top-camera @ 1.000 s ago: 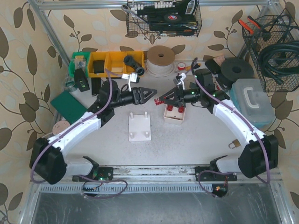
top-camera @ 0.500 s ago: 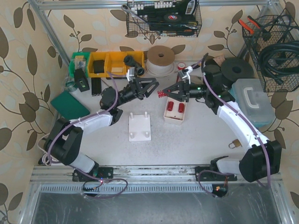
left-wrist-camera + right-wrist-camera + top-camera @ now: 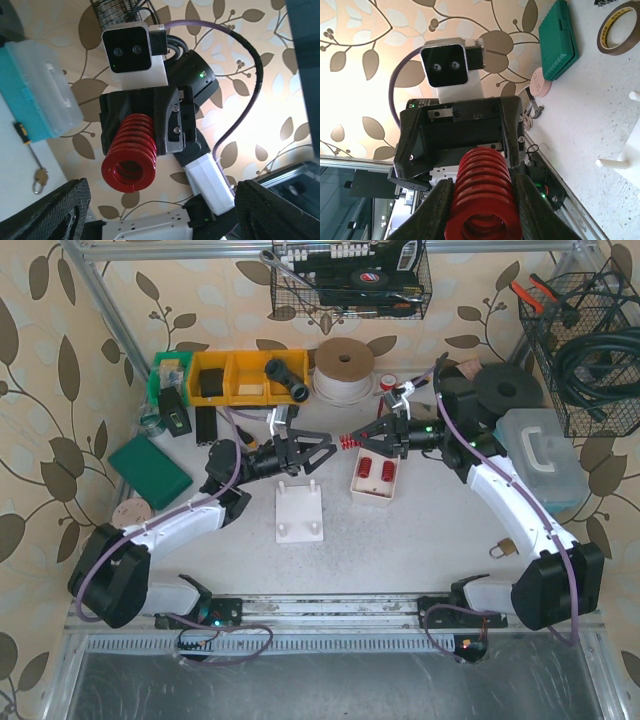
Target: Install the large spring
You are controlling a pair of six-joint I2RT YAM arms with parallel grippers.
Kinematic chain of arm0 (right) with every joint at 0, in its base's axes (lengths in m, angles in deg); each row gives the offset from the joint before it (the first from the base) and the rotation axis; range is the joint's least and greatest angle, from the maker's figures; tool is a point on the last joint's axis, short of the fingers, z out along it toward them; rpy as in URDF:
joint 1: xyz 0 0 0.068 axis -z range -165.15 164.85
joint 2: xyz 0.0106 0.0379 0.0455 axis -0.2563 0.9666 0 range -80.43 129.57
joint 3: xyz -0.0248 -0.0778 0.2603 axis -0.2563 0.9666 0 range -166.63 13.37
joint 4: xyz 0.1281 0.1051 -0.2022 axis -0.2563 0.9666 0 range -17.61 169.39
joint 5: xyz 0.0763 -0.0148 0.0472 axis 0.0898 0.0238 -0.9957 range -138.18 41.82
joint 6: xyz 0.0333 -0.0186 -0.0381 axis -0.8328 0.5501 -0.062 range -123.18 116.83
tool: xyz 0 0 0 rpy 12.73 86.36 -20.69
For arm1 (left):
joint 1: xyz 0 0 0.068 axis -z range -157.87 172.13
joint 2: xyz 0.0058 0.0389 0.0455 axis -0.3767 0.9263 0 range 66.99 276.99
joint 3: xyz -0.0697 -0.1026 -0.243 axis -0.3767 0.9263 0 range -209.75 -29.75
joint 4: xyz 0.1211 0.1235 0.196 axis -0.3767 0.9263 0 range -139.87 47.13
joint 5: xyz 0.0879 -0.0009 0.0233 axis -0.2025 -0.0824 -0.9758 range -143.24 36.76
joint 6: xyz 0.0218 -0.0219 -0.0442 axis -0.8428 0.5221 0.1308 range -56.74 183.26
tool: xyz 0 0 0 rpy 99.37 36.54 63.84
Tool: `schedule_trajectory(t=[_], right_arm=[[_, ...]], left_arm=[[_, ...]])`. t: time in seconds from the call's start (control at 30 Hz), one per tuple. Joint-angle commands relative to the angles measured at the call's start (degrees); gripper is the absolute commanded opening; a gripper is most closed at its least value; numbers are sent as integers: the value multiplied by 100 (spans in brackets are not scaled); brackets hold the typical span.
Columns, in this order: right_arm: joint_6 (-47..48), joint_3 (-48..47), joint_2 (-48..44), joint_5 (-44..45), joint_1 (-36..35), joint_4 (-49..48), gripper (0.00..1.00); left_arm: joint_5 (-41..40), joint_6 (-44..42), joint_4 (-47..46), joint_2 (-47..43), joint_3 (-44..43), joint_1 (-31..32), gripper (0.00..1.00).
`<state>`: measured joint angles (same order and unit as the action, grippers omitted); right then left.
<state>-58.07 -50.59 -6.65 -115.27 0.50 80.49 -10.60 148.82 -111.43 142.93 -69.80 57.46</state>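
The large red spring (image 3: 347, 439) is held level above the table by my right gripper (image 3: 356, 438), which is shut on it. In the right wrist view the spring (image 3: 482, 195) fills the gap between the fingers (image 3: 434, 210). My left gripper (image 3: 327, 451) is open and empty, and faces the spring's free end from a short gap away. In the left wrist view the spring (image 3: 127, 160) points at the camera, above the spread left gripper (image 3: 162, 200). The white peg base (image 3: 299, 512) lies on the table below both grippers.
A small white box (image 3: 374, 480) with two more red springs sits right of the base. Yellow bins (image 3: 235, 375) and a tape roll (image 3: 343, 365) stand behind. A green case (image 3: 150, 468) lies left, a clear teal box (image 3: 540, 455) right, a padlock (image 3: 503, 547) near front.
My right gripper lifted the spring up and back from over the small box. My left gripper rose, then dropped a little, and now faces the spring's end closely.
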Motion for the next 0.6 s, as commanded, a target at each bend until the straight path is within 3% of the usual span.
schedule_trajectory(t=[0.0, 0.47, 0.57], right_arm=[[216, -179, -105, -150, -27, 210, 0], [-4, -280, 18, 11, -235, -109, 0], [16, -266, 14, 34, -228, -87, 0]], left_arm=[[172, -719, 884, -294, -418, 39, 83], [-53, -685, 578, 162, -690, 439, 83], [-112, -648, 468, 173, -717, 442, 78]])
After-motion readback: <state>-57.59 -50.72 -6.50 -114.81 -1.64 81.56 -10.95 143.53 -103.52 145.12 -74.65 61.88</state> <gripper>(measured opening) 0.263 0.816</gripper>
